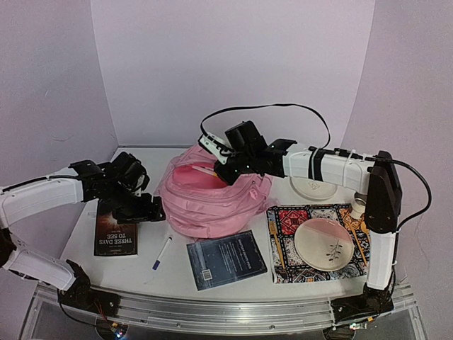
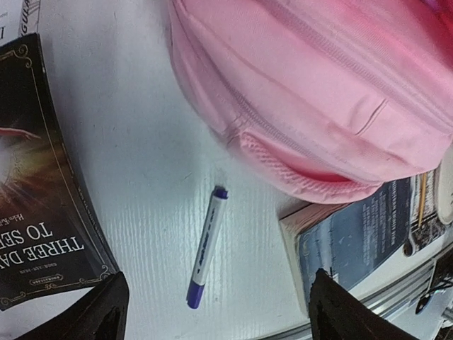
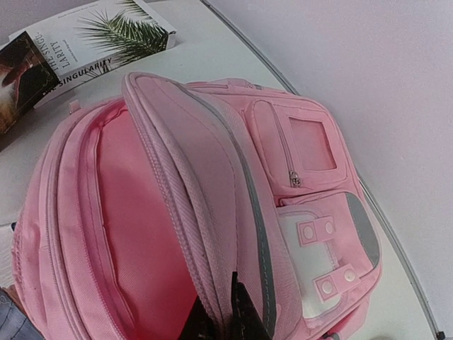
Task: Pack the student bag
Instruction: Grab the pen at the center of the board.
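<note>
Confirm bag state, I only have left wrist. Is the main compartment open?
Observer: Yes. On right wrist the student bag gapes, its flap lifted and pink lining showing.
Operator: What's holding the flap?
Observer: The right gripper, shut on the flap's edge.
Operator: Anything past the bag I can't see?
Observer: A white book with a palm leaf cover lies flat on the table, beyond the bag in the right wrist view.
</note>
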